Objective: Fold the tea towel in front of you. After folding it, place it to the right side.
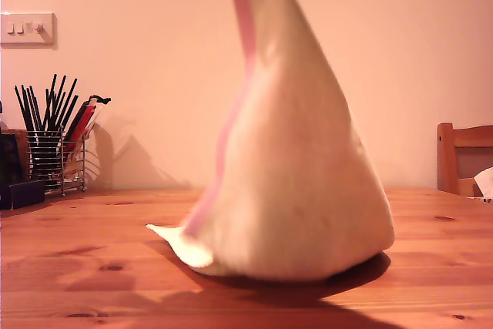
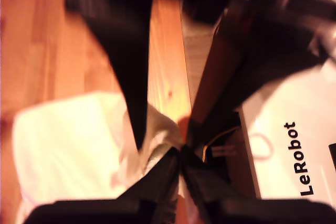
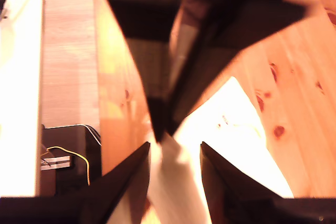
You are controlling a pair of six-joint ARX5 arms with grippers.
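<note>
Above the wooden table (image 1: pixel 69 267), the tea towel (image 1: pixel 300 175) is hanging from its top edge, which both wrist views show pinched: my first gripper (image 2: pixel 180 157) and my second gripper (image 3: pixel 160 132) are each clamping shut on a bunch of cloth. Its bottom hem is dragging on the boards, pink stripe (image 1: pixel 231 113) facing the exterior view's left. To fold well, I am judging that both grips should travel level and together, laying the hanging half over the resting hem without twisting.

A wooden table (image 1: pixel 85 267) with dark knots carries everything. The cream tea towel (image 1: pixel 300 190) hangs in a tall cone, only its lower edge resting on the boards near the middle, a small corner flicked out towards the exterior view's left. A wire basket (image 1: pixel 58 161) of dark sticks stands far back at the exterior view's left, beside a dark box (image 1: pixel 15 179).
</note>
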